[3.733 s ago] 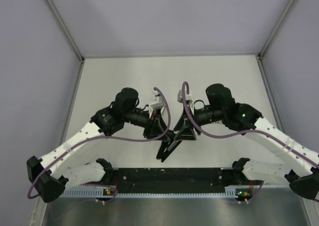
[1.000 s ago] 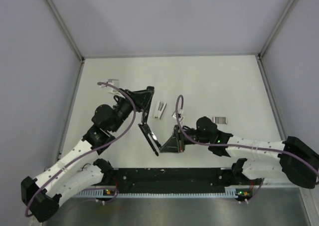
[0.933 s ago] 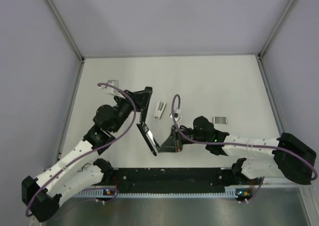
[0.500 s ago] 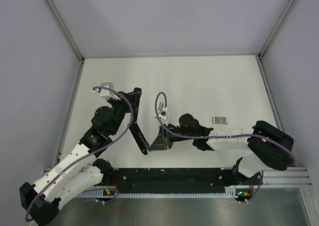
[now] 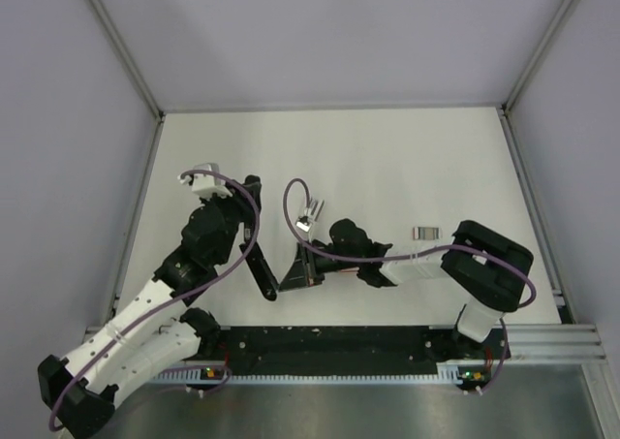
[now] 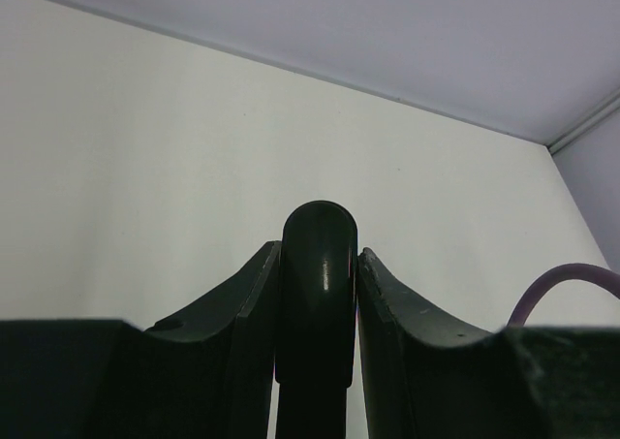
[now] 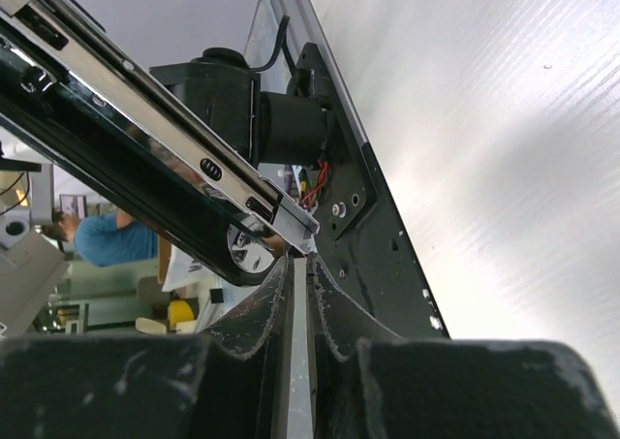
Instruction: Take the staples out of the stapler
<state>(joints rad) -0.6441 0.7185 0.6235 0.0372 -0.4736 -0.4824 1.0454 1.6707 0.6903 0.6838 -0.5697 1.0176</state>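
The white surface (image 5: 387, 158) carries only a few small things. Above it the opened stapler (image 5: 263, 279) hangs between both arms. The left claw (image 6: 318, 265) is clamped tight on its rounded black upper arm, and the right claw (image 7: 298, 269), almost closed, pinches the chrome rail's end. The staples (image 5: 427, 233) lie on the surface, well apart to the right.

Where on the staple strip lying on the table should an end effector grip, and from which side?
Probably from straight above, closing across the narrow width of the staples at mid-length: they lie flat on the table, long axis left-right in the top view.
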